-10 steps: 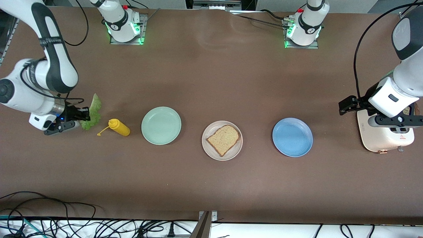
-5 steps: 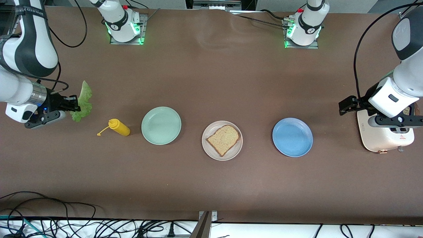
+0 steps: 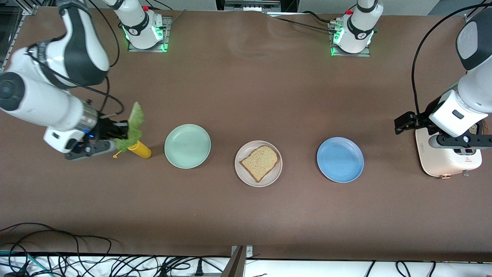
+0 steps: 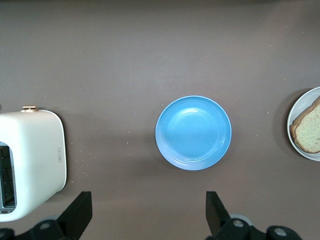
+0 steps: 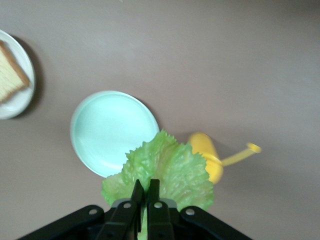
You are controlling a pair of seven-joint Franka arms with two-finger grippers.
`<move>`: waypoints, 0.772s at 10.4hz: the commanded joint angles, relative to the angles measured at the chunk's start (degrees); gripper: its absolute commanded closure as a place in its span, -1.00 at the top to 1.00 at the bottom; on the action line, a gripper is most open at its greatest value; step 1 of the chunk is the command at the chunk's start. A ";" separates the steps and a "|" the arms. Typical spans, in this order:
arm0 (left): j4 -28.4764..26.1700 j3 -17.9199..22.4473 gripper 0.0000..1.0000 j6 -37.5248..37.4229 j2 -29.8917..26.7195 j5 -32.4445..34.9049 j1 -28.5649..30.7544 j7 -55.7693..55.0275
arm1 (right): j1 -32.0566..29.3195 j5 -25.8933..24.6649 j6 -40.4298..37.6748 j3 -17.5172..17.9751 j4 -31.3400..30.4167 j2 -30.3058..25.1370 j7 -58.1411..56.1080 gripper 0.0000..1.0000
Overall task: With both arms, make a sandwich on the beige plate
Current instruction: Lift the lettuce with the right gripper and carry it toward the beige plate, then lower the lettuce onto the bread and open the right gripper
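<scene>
The beige plate [image 3: 244, 151] lies mid-table with one speckled bread slice [image 3: 260, 162] on it. Both also show in the right wrist view, the plate [image 5: 20, 102] and the slice [image 5: 9, 75]. My right gripper [image 3: 125, 132] is shut on the ruffled green lettuce leaf [image 3: 135, 117] and holds it in the air over the yellow squeeze bottle [image 3: 141, 150]. In the right wrist view the gripper [image 5: 145, 186] pinches the leaf [image 5: 172, 167]. My left gripper [image 4: 147, 215] is wide open and empty, waiting over the table beside the toaster [image 3: 447, 159]. A second bread slice is partly in view at the toaster, behind my left gripper.
A mint green plate [image 3: 187, 146] lies between the bottle and the beige plate. A blue plate [image 3: 340, 159] lies toward the left arm's end, and shows in the left wrist view [image 4: 193, 132]. The cream toaster [image 4: 30, 160] stands at that end. Cables run along the table's near edge.
My right arm has swung with the lettuce from the right arm's end of the table toward the mint plate, and is now over the yellow bottle. The left arm has not moved.
</scene>
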 commanded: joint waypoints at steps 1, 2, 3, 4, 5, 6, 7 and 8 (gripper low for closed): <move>1.02 0.34 1.00 -0.09 0.40 1.66 -0.57 1.02 | 6.36 0.77 -1.86 -1.02 14.60 11.20 10.47 -1.00; 1.02 0.42 1.00 -0.09 0.40 1.66 -0.57 1.02 | 9.70 0.77 -1.07 -1.37 18.56 14.46 16.44 -1.00; 1.02 0.43 1.00 -0.09 0.40 1.66 -0.57 0.93 | 13.21 0.77 0.25 -2.51 21.90 17.62 22.76 -1.00; 1.02 0.43 1.00 -0.09 0.40 1.66 -0.57 1.02 | 16.55 0.86 1.91 -3.65 24.63 20.87 28.92 -1.00; 1.02 0.43 1.00 -0.09 0.40 1.66 -0.57 1.02 | 18.59 1.99 4.98 -3.92 26.66 23.52 34.46 -1.00; 1.02 0.43 1.00 -0.09 0.40 1.66 -0.57 1.02 | 20.09 3.48 8.66 -3.84 26.94 25.20 39.13 -1.00; 1.02 0.43 1.00 -0.09 0.40 1.66 -0.57 0.93 | 22.02 3.58 12.96 -3.92 26.95 26.95 43.96 -1.00; 1.02 0.43 1.00 -0.09 0.40 1.66 -0.57 1.02 | 23.52 3.58 16.40 -4.01 27.29 28.54 47.75 -1.00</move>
